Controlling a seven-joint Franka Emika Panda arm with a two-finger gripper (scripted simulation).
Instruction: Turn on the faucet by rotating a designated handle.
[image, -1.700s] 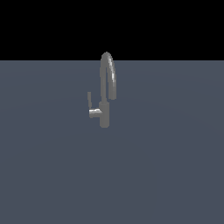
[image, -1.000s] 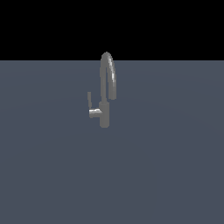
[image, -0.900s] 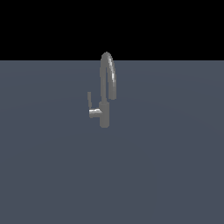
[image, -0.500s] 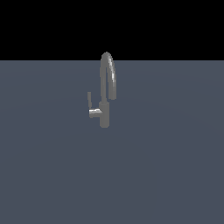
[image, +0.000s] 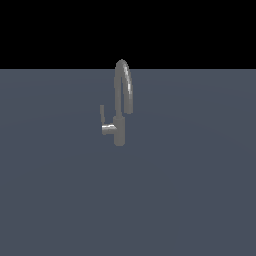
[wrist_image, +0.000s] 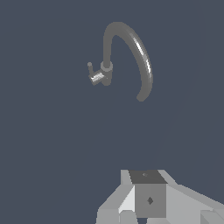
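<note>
A small grey faucet (image: 120, 102) stands on the dark blue-grey surface, its arched spout (image: 125, 82) rising from a vertical post. The handle (image: 102, 114) is a thin lever standing upright on a short stub (image: 108, 129) that sticks out toward the exterior view's left. In the wrist view the faucet (wrist_image: 127, 48) appears from above with the handle (wrist_image: 90, 68) beside its post. My gripper (wrist_image: 164, 218) shows only at that picture's edge, well away from the faucet. Its fingers (wrist_image: 116, 216) stand apart with nothing between them. The exterior view does not show the arm.
The faucet stands on a flat blue-grey surface (image: 190, 200) that spreads out on every side. A black background (image: 128, 30) lies beyond its far edge. No other objects are in view.
</note>
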